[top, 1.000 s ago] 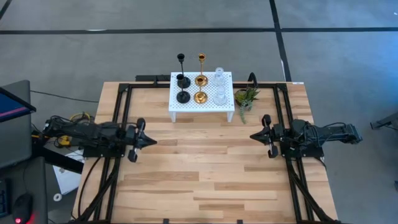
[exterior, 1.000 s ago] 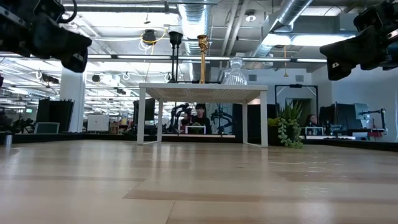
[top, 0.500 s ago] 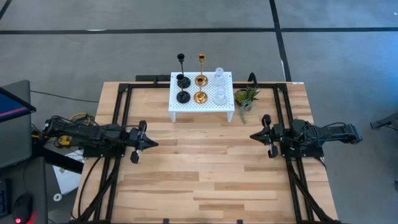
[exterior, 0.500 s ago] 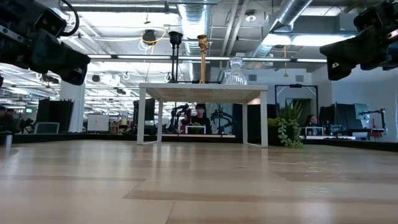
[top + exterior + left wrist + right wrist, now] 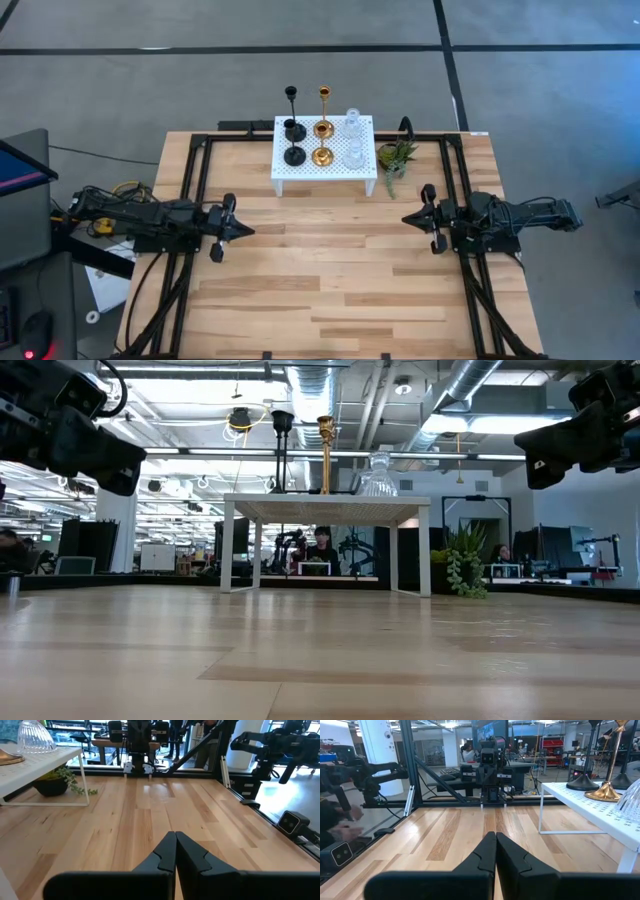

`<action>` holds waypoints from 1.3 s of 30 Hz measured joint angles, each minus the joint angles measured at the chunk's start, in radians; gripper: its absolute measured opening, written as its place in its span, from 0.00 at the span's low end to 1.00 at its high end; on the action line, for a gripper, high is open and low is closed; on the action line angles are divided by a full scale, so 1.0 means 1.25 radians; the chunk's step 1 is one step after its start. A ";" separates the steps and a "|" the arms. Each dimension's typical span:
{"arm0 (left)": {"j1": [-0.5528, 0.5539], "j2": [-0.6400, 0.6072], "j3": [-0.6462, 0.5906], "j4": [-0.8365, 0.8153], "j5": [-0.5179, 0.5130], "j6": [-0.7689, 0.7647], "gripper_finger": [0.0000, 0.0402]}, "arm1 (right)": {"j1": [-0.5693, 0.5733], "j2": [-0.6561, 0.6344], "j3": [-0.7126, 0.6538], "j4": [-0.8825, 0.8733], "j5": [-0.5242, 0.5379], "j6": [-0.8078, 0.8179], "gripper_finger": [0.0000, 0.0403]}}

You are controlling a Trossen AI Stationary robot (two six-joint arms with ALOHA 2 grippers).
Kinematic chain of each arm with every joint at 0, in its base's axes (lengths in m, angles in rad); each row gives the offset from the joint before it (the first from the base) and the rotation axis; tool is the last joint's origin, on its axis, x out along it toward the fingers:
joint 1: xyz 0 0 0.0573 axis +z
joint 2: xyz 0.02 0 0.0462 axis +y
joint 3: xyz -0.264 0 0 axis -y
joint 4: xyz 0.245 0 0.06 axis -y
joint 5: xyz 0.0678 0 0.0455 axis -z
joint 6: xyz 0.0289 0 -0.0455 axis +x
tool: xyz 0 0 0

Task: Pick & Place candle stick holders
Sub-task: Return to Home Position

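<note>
Six candle stick holders stand by their round bases on a white perforated stand (image 5: pixel 300 176) at the table's far middle: two black (image 5: pixel 294 155), two gold (image 5: pixel 322 156), two clear glass (image 5: pixel 352 157). My left gripper (image 5: pixel 246 230) is shut and empty at the table's left, above the wood; its shut fingertips show in the left wrist view (image 5: pixel 175 840). My right gripper (image 5: pixel 408 219) is shut and empty at the table's right; its fingertips show in the right wrist view (image 5: pixel 495 840). Both hang clear of the table in the low view.
A small green potted plant (image 5: pixel 394 158) stands just right of the stand. Black frame rails (image 5: pixel 190 180) run along the table's left and right sides. Bare wood (image 5: pixel 330 260) lies between the two grippers and toward the near edge.
My left gripper has gone down a little. My right gripper has kept still.
</note>
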 joint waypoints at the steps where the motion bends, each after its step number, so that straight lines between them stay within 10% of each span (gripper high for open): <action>1: 0.000 0.000 0.000 0.001 0.000 0.000 0.01 | 0.000 0.000 0.000 0.000 0.000 0.000 0.00; 39: -0.005 0.000 0.000 0.011 0.000 0.000 0.01 | 0.000 0.000 0.000 0.000 0.000 0.000 0.00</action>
